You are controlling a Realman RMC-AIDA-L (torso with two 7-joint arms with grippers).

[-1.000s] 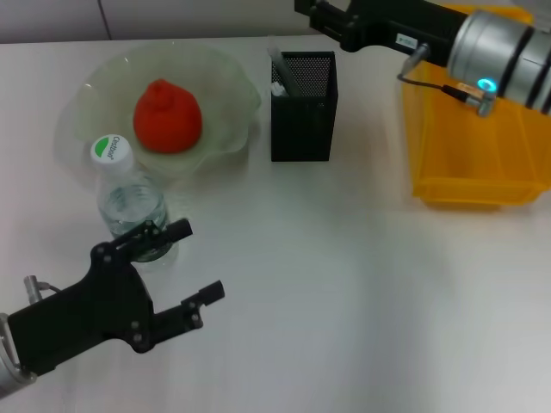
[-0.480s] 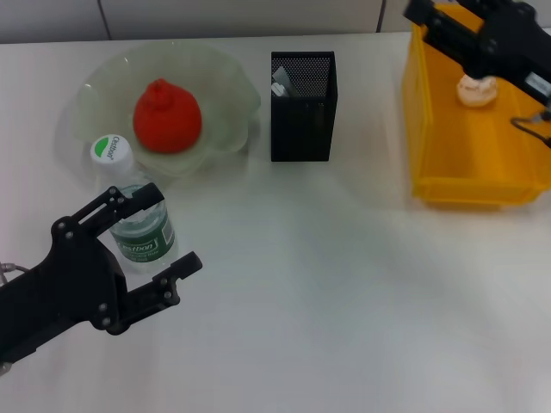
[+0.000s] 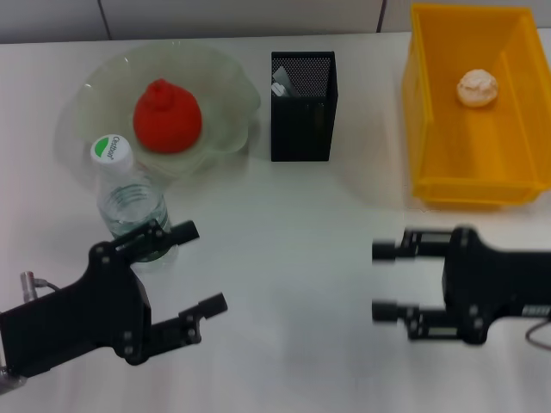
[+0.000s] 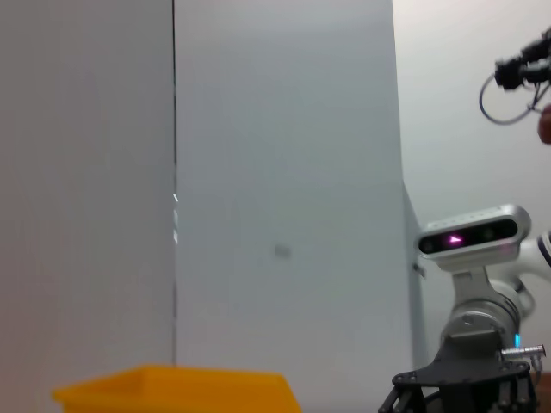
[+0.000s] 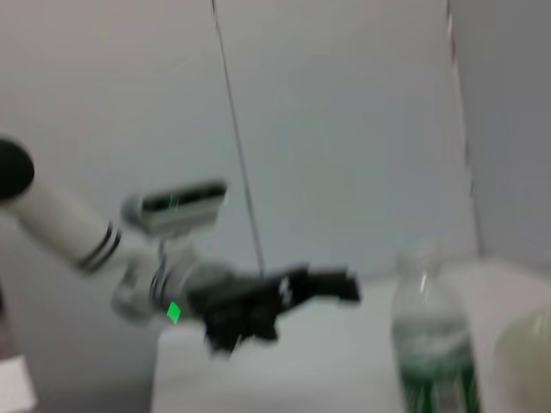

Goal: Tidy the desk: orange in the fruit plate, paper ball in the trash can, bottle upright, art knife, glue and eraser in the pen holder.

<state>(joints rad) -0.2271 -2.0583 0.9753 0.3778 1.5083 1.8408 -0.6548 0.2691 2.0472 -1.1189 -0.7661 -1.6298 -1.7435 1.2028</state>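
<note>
The left gripper (image 3: pixel 191 268) hangs well above the near-left of the desk (image 3: pixel 284 232) with its 2 fingers spread wide and nothing between them; its upper finger tip lies just beside the bottle (image 3: pixel 129 206), which stands upright with its white cap up, so the spread looks like a let-go stance, not a grasp. The right gripper (image 3: pixel 387 280) hovers over the near-right of the desk, jaws also wide and empty, pointing toward the middle, well apart from anything.

Beyond the bottle, the orange (image 3: pixel 167 115) sits in the fruit plate (image 3: pixel 225 95), where the task wants it. Right of the plate stands the black mesh pen holder (image 3: pixel 303 120) with some pale items showing inside; which of the knife, glue and eraser they are I cannot tell. At the far right, the paper ball (image 3: pixel 479 88) lies in the yellow bin (image 3: pixel 469 181) that serves as trash can. No loose item shows on the desk, so the tidying looks essentially done.
</note>
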